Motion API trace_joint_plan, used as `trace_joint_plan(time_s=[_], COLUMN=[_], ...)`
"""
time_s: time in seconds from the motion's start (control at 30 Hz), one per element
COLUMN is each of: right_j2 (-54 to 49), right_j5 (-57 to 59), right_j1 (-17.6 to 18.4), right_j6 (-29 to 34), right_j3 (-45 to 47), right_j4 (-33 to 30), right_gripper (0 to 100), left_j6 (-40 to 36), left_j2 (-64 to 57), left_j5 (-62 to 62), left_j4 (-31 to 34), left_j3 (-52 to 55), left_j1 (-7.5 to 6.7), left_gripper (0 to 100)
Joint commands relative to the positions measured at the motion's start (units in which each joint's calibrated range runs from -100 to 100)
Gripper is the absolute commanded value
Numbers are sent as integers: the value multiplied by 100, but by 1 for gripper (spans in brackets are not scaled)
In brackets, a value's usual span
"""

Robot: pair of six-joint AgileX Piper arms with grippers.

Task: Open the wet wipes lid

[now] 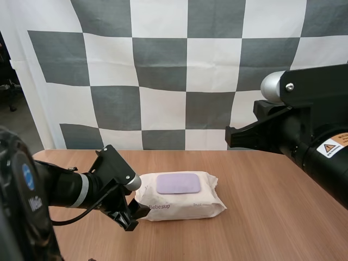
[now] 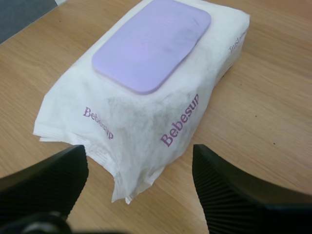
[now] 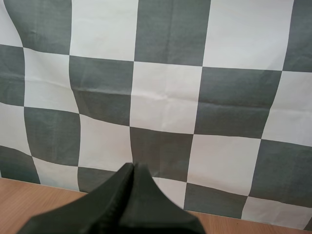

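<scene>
Left wrist view: your left gripper (image 2: pixel 139 152) spread, straddling end of wet wipes pack (image 2: pixel 146 105) | lid (image 2: pixel 151 41) facing up | right gripper (image 3: pixel 132 168) pressed together

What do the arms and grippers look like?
Both are black. The left arm carries a silver ring, a blue badge and white lettering; the right arm a silver cap and a warning-triangle label. The left gripper and right gripper have black fingers, the left's ribbed inside.
</scene>
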Motion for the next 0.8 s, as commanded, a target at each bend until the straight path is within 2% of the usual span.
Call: trace_joint_plan(time_s=[0.0,0.23,0.37,0.5,0.77], right_j2=[6,6,6,6,6], right_j5=[1,1,138,245,245], right_j1=[-4,-4,-4,-4,-4], right_j6=[-1,-1,-1,-1,-1], right_j3=[0,0,0,0,0], right_j4=[5,-6,-6,-6,-6], right_gripper=[0,0,0,0,0], left_j6=[82,82,82,82,82], left_j2=[27,37,112,417,1128], left_j5=[-200,-1632,-2441,-2542,-2672], left_j4=[-6,-306,-491,-553,-927], left_j3=[-1,26,26,26,-60], left_j1=[-144,-856,-1112,-1213,-1219], left_gripper=[100,100,100,100,100])
